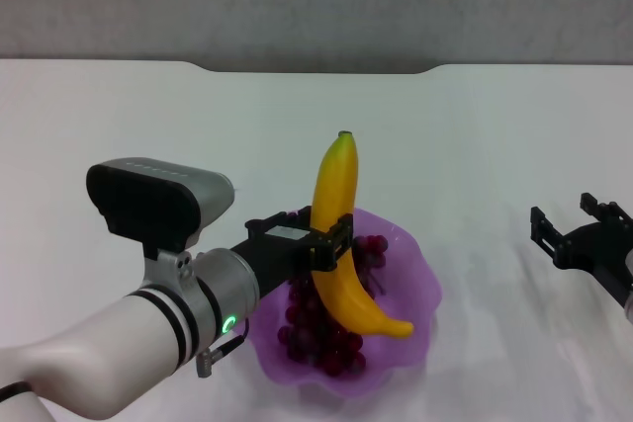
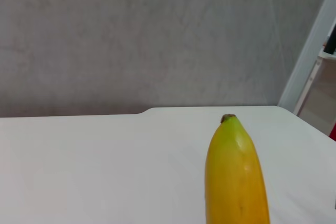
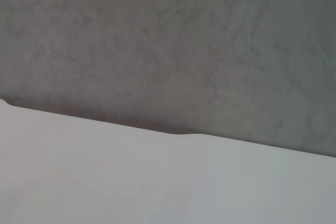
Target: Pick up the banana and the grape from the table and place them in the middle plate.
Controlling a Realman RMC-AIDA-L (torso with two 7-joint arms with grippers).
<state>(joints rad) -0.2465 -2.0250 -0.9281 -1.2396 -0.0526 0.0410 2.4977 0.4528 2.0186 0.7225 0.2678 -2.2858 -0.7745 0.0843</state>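
Yellow banana [image 1: 341, 244] held mid-length by left gripper [image 1: 331, 240], jaws clamped on it, stem tip up, lower end over the middle plate [image 1: 427, 289]. Grape [image 1: 326, 338] bunch already lies in the plate; judged half done, banana not yet released. Right gripper [image 1: 584, 234] hangs apart over the bench [image 1: 475, 135], jaws spread, holding nothing.

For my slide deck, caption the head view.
Left gripper holds the banana over the grapes in the purple plate; right gripper idle.
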